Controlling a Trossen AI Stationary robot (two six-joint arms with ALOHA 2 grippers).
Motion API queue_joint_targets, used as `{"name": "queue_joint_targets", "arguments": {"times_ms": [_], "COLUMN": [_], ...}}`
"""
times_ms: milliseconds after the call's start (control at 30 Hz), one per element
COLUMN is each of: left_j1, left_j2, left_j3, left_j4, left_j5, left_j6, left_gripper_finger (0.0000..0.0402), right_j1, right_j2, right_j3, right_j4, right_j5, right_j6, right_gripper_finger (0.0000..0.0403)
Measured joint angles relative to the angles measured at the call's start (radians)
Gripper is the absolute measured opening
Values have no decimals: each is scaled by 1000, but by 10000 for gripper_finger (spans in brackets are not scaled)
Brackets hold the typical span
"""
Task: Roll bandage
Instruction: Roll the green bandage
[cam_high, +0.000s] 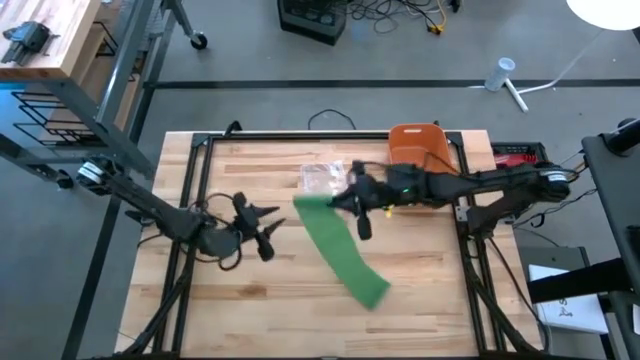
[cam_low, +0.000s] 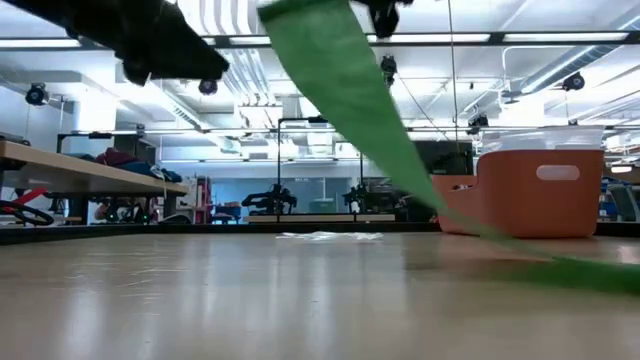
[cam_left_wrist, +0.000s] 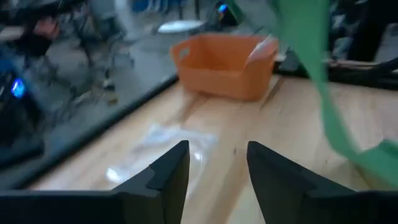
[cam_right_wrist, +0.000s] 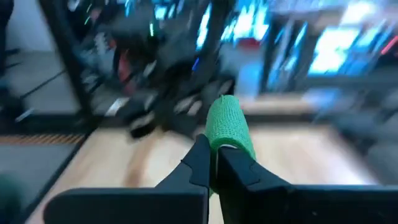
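Wooden table, orange bin at the back. Right gripper clamped tight on green bandage near bin; left gripper half-open, empty. Could slip free, thin pinch only.

The table is made of pale wooden planks, smooth with a slight sheen, as seen in the low view. The green bandage is seen as a matt, finely textured cloth. The orange bin is formed of smooth, matt plastic. A crumpled clear wrapper is shown as thin glossy film. The gripper fingers are finished in dark, matt plastic.
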Motion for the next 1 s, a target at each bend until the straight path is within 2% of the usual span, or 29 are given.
{"name": "queue_joint_targets", "arguments": {"times_ms": [100, 200, 367, 567, 700, 800, 1000], "left_j1": [39, 91, 200, 341, 399, 413, 419], "left_j2": [-76, -148, -264, -270, -226, -172, -31], "left_j3": [-50, -72, -52, 34, 102, 141, 199], "left_j4": [201, 311, 260, 191, 82, 80, 68], "left_j5": [172, 336, 416, 718, 771, 821, 818], "left_j6": [161, 257, 330, 309, 293, 265, 268], "left_gripper_finger": [165, 178, 205, 242, 262, 272, 264], "right_j1": [0, 0, -1, -6, -8, -9, -13], "right_j2": [-39, -53, -53, -36, -19, 0, 27], "right_j3": [0, 0, 0, 51, 92, 135, 194], "right_j4": [86, 177, 297, 289, 254, 202, 109], "right_j5": [42, 44, 48, 48, 48, 47, 22], "right_j6": [-89, -181, -336, -430, -456, -470, -480], "right_gripper_finger": [4, 4, 3, 3, 3, 3, 3]}}
